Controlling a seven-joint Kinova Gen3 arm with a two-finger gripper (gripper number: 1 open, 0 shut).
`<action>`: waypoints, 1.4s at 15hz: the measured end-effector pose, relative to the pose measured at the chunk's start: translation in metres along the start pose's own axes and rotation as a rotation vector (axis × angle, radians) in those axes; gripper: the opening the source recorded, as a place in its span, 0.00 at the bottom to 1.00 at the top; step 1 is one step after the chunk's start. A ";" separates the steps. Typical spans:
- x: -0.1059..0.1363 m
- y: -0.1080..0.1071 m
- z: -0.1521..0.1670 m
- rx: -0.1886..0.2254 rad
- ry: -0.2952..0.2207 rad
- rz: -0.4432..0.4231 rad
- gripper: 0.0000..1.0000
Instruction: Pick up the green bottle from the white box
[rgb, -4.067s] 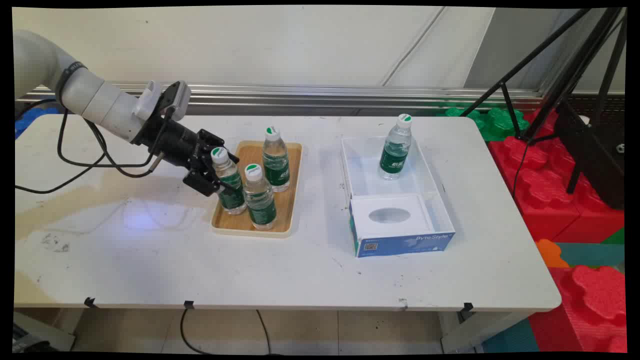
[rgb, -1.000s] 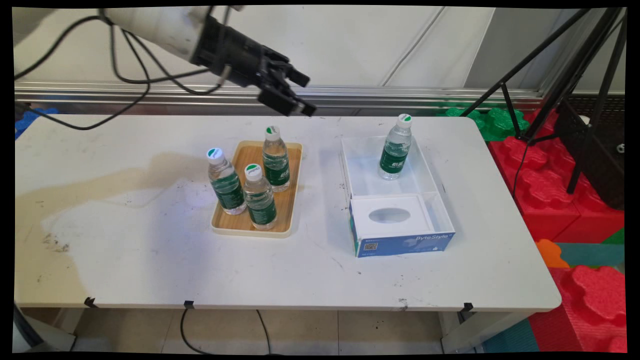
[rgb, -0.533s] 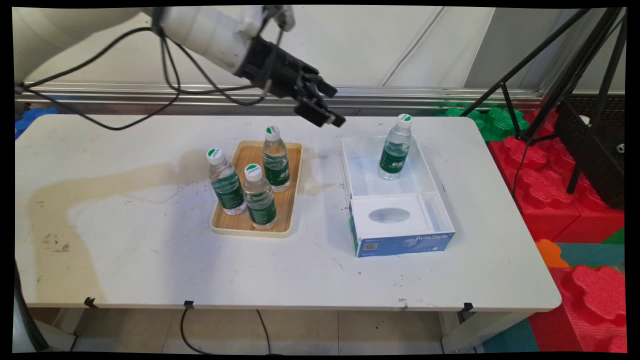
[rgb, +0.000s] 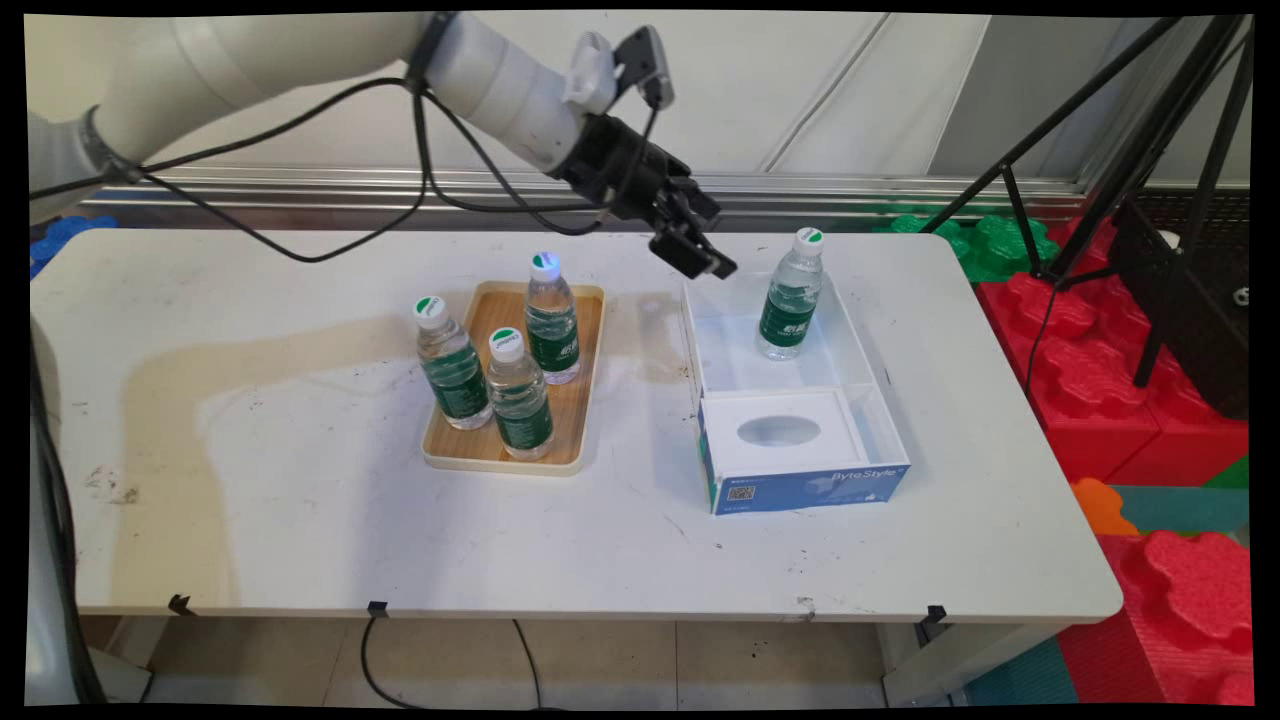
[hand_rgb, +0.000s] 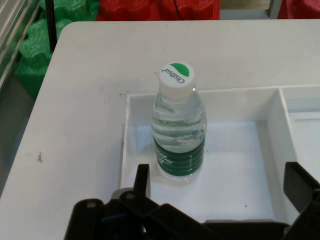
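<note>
Nearest us, three bottles (rgb: 515, 395) stand untouched on the wooden tray (rgb: 470, 452), left of the white box (rgb: 872, 380). Farther back, our gripper (rgb: 705, 262) has swung right from above the tray, fingers spread and empty, and now hangs over the box's far left corner, near the lone bottle (rgb: 790, 295) upright inside.
</note>
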 end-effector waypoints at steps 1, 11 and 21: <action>0.001 -0.002 0.009 0.000 -0.005 0.006 1.00; 0.006 -0.010 0.069 -0.018 -0.050 0.057 1.00; 0.011 -0.014 0.109 -0.010 -0.045 0.066 1.00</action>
